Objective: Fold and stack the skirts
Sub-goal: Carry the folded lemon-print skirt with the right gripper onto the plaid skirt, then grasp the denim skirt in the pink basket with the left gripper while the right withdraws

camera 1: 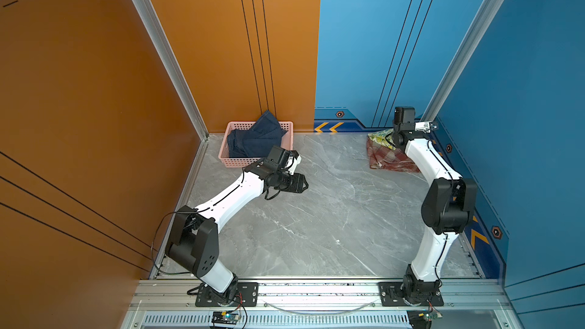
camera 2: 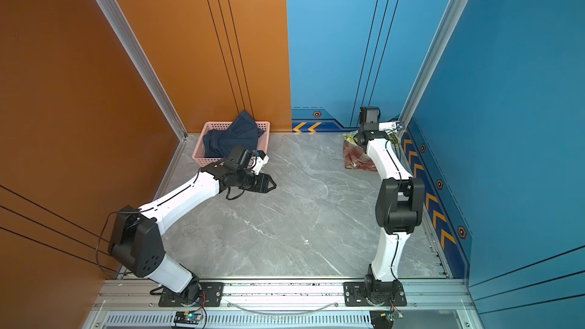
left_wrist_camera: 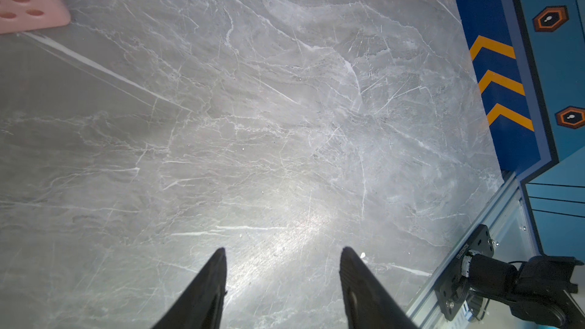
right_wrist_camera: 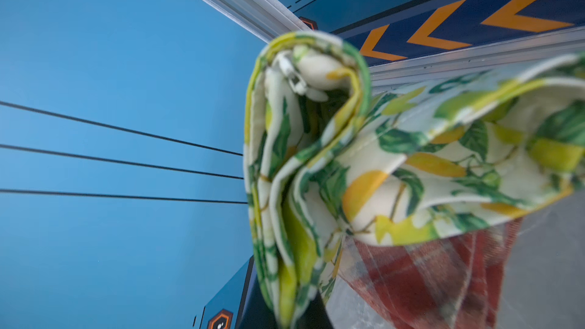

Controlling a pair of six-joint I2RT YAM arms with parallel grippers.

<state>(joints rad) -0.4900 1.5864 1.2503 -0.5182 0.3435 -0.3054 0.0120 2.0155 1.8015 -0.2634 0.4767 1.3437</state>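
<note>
Hovering over grey marble point(left_wrist_camera: 253, 121) by orange wall point(camera 1: 95, 90), left jaws gape; right jaws pinch lemon skirt point(right_wrist_camera: 411, 159).

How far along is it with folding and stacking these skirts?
Done: the plaid skirt lies folded in the far right corner. In hand: the right gripper holds the folded lemon-print skirt over it, not yet released. Remaining: the denim skirt sits crumpled in the pink basket; the left gripper is open and empty nearby.
</note>
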